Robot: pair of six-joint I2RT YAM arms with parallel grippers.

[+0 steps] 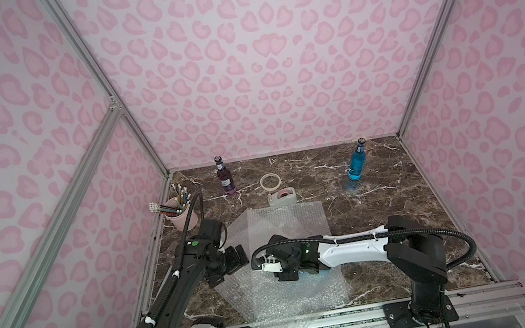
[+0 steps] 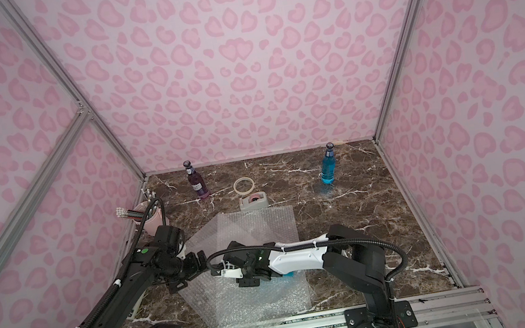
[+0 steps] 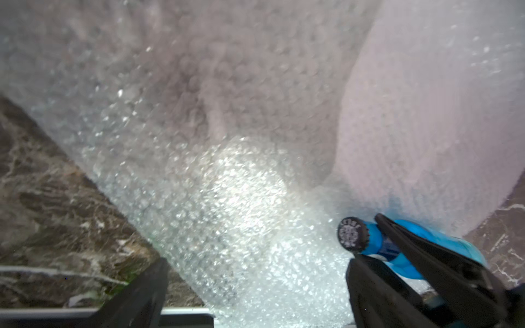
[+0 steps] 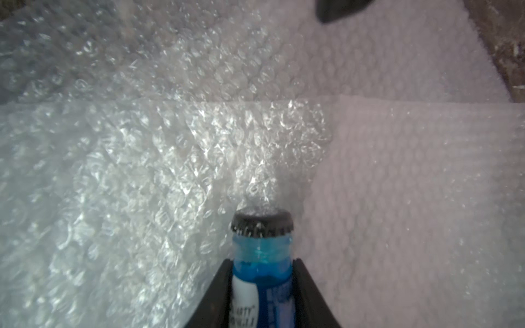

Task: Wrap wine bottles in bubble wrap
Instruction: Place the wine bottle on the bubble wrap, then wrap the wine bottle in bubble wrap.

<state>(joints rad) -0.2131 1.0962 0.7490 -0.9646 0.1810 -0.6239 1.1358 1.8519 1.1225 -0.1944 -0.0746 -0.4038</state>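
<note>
Overlapping clear bubble wrap sheets lie on the marble table, filling the left wrist view and the right wrist view. My right gripper is shut on the neck of a blue bottle, which lies low over the wrap with its dark cap toward the left arm. Close beside that cap, my left gripper hangs wide open and empty over the wrap's edge. A purple bottle and a second blue bottle stand at the back.
A pale tape roll and a tape dispenser sit just behind the wrap. A pink cup of pencils stands by the left wall, close to the left arm. An aluminium rail runs along the front edge, and the wrap overhangs it.
</note>
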